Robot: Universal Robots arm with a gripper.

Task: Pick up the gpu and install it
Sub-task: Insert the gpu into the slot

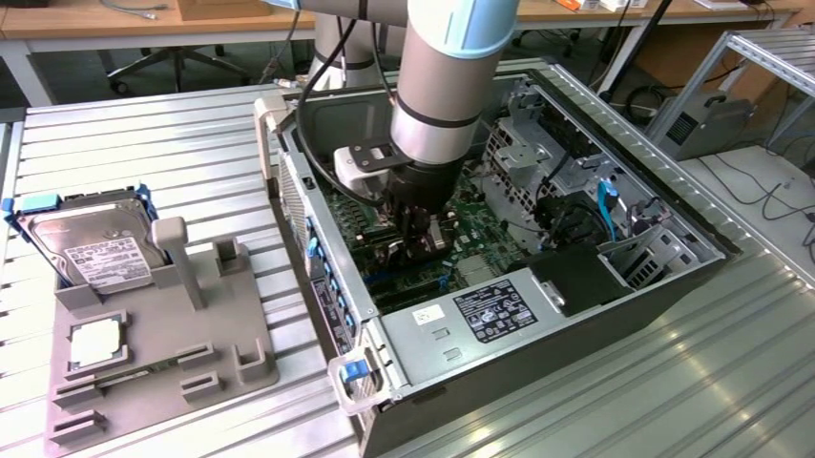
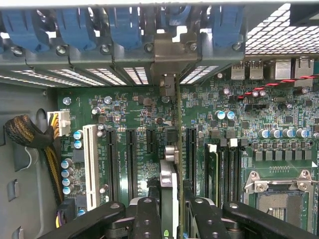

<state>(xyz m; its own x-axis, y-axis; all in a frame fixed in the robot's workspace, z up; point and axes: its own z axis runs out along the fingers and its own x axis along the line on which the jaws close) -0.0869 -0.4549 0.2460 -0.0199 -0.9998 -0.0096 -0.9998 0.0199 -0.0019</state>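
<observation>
Presently, item one: gripper [image 2: 169, 209], at the lower centre of the wrist view, black fingers [image 2: 147, 219] pinching the gpu [image 2: 175, 149] edge-on between them (card seen as a thin vertical line running up the frame to the rear slot wall). Its silver bracket [image 2: 169, 55] stood at the upper centre, among the blue slot clips [image 2: 75, 27]. Item two: motherboard [image 2: 134, 114], green, with long black slots either side of the card. Item three: computer case [image 1: 662, 277], lying open on the metal table [image 1: 153, 134], centre of the exterior view, the arm [image 1: 440, 86] reaching down into it. Item four: grey fixture tray [image 1: 242, 324], lower left of the exterior view, bearing a hard drive [image 1: 95, 243].
</observation>
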